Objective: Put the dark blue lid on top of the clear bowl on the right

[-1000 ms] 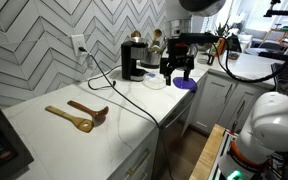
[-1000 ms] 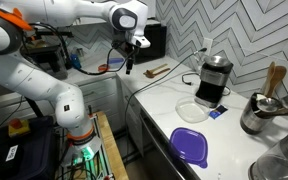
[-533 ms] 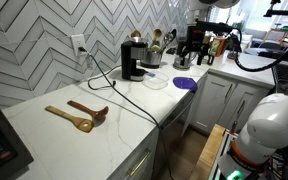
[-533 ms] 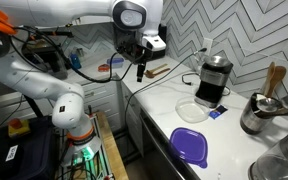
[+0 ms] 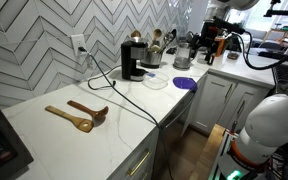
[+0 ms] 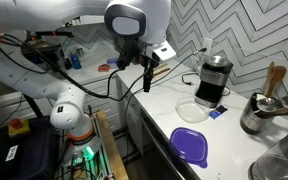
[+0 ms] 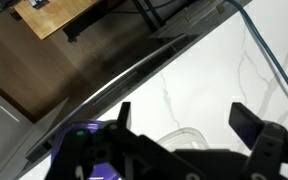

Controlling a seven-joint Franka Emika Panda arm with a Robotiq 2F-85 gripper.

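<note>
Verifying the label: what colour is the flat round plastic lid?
Dark blue-purple lid, best in an exterior view.

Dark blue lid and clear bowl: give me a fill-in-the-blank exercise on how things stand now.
The dark blue lid lies flat on the ___ counter. The clear bowl stands beside the black ___ machine. The gripper has its jaws ___, holding nothing.
Missing words: white; coffee; open.

Wooden spoons [image 5: 76,116] and coffee maker [image 5: 132,62] share the counter [image 5: 79,142].
</note>
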